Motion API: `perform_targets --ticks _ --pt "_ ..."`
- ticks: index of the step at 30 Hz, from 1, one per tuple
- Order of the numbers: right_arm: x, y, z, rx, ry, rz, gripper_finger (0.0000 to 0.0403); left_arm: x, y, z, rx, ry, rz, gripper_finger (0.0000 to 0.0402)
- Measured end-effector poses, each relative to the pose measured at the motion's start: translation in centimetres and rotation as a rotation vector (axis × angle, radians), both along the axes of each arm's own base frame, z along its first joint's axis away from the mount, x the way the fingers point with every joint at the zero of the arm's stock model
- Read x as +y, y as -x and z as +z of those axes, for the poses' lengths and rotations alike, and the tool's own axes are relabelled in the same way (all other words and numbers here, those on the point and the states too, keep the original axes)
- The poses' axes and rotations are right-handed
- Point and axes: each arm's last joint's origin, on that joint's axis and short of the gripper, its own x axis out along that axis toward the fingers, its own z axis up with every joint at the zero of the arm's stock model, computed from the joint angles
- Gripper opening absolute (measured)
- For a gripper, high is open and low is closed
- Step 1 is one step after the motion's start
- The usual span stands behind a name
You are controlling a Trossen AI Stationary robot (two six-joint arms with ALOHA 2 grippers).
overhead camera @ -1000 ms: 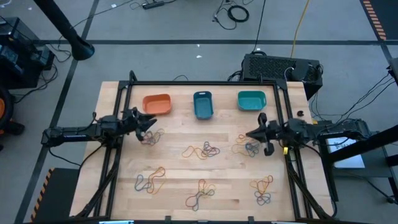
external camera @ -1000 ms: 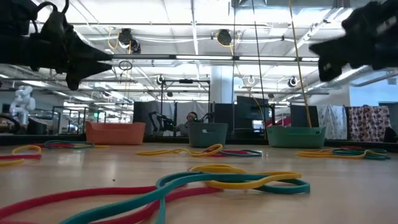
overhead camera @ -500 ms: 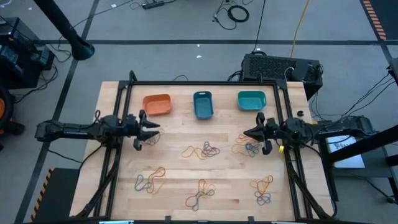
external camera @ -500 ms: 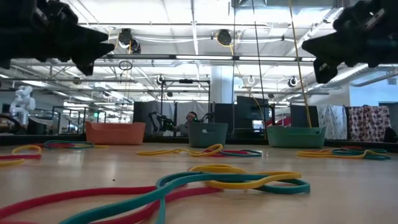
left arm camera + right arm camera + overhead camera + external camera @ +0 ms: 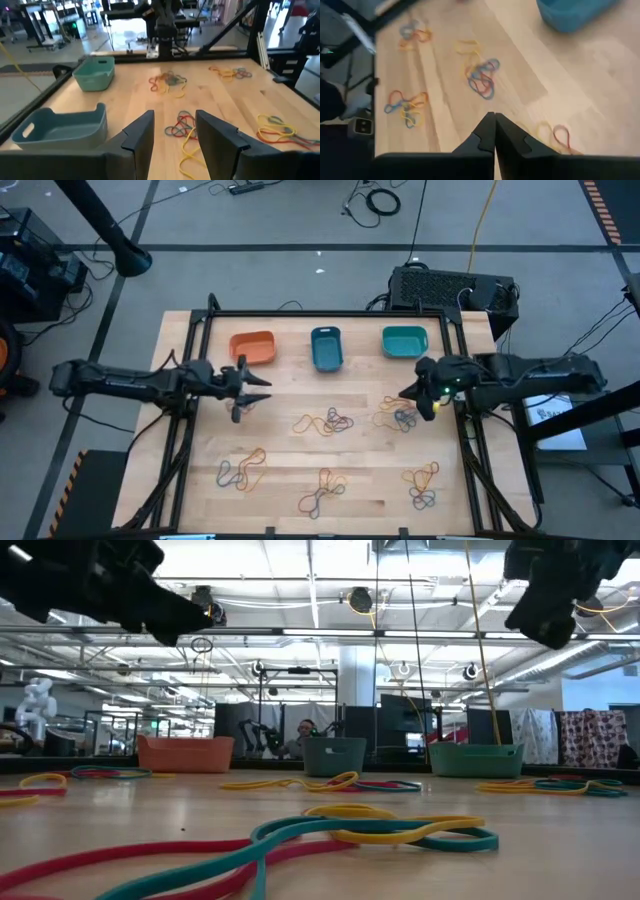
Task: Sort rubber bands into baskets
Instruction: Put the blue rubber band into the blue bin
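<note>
Three baskets stand in a row at the far side: orange (image 5: 253, 347), blue (image 5: 326, 347) and teal (image 5: 405, 341). Tangles of rubber bands lie on the wood, at the middle (image 5: 328, 421), middle right (image 5: 397, 415), near left (image 5: 242, 468), near middle (image 5: 322, 490) and near right (image 5: 425, 483). My left gripper (image 5: 258, 378) is open and empty, above the table just near of the orange basket, pointing toward the table's right. My right gripper (image 5: 405, 397) is shut with nothing between its fingers (image 5: 495, 135), raised above the middle-right tangle.
The black frame rails (image 5: 330, 313) run along the table's far side and both sides. A black box (image 5: 450, 288) stands behind the far right corner. Bare wood (image 5: 290, 385) lies between the baskets and the tangles.
My left gripper has gone slightly toward the table's right edge, still above the tangle beside the orange basket. My right gripper has turned about its wrist above the middle-right tangle. The bands lie as before.
</note>
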Motion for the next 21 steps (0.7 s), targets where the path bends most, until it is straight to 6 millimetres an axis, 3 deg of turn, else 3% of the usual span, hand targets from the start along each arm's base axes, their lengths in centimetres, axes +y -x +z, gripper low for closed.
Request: perform_targets --ticks 8,16,21 --pt "0.5 -2.1 -1.7 0.133 -0.076 0.136 0.0000 0.0 -1.0 -2.2 0.178 0.048 0.011 0.0152" --pt "0.4 -3.5 -4.3 0.359 -0.184 -0.090 0.0004 0.1 -1.5 -3.9 0.315 0.145 0.045 0.0152" --pt "0.4 -3.9 -6.7 0.584 -0.203 -0.198 0.0045 0.1 -1.7 -4.7 0.366 0.146 0.049 0.0152"
